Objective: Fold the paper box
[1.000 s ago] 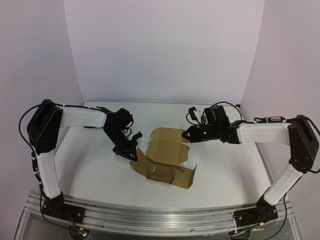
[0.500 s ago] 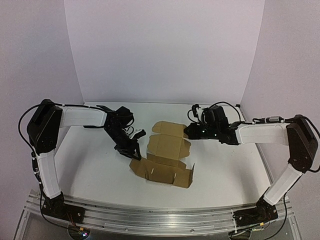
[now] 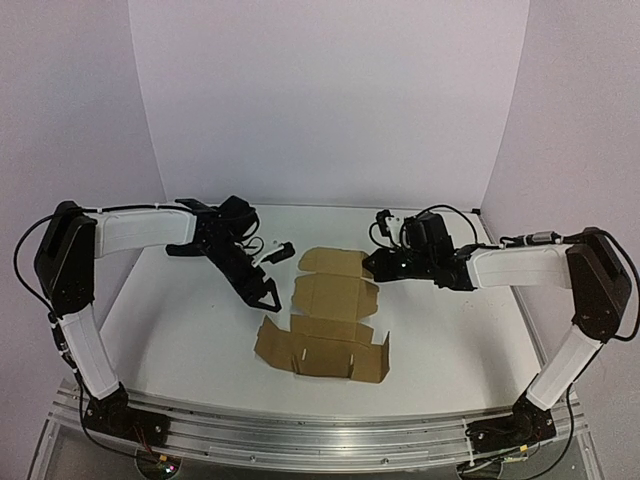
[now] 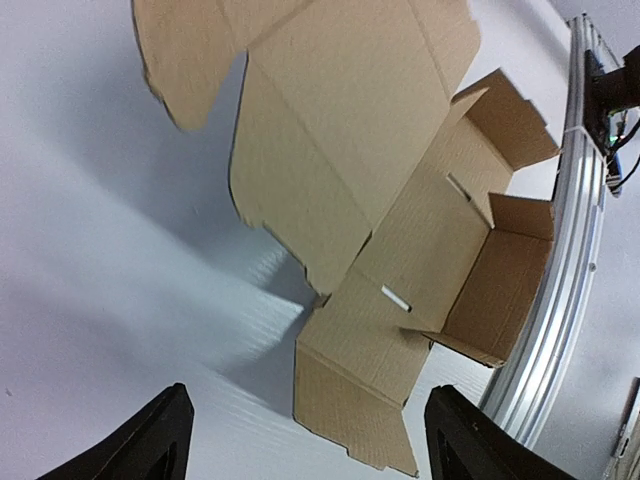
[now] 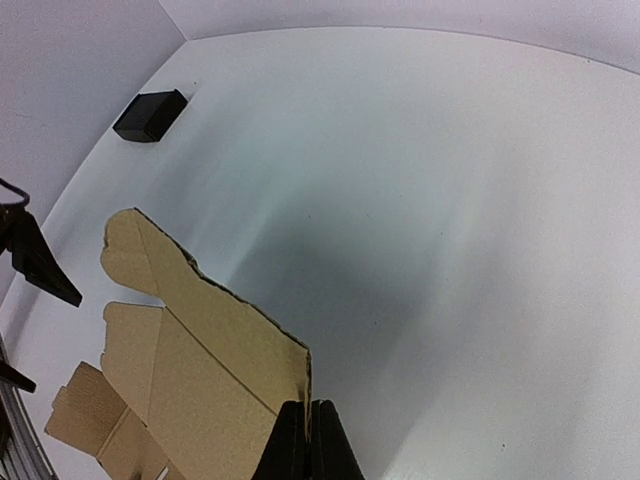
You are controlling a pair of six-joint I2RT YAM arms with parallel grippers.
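Observation:
The paper box (image 3: 330, 305) is a brown die-cut sheet at the table's middle, its far part held up off the table, its near side flaps (image 3: 375, 355) standing up. My right gripper (image 3: 369, 267) is shut on the right edge of the far flap (image 3: 335, 263); in the right wrist view its fingertips (image 5: 306, 442) pinch that cardboard edge (image 5: 250, 350). My left gripper (image 3: 273, 275) hangs open just left of the sheet, touching nothing. In the left wrist view its fingers (image 4: 160, 440) stand wide apart, with the sheet's near corner (image 4: 350, 400) between and beyond them.
A small black rectangular object (image 5: 150, 115) lies by the far left corner of the white table. The metal rail (image 3: 320, 432) runs along the near edge. White walls close in the back and both sides.
My left gripper has opened, let go of the sheet's left side and risen. The sheet has settled flatter and nearer. The right gripper keeps its pinch.

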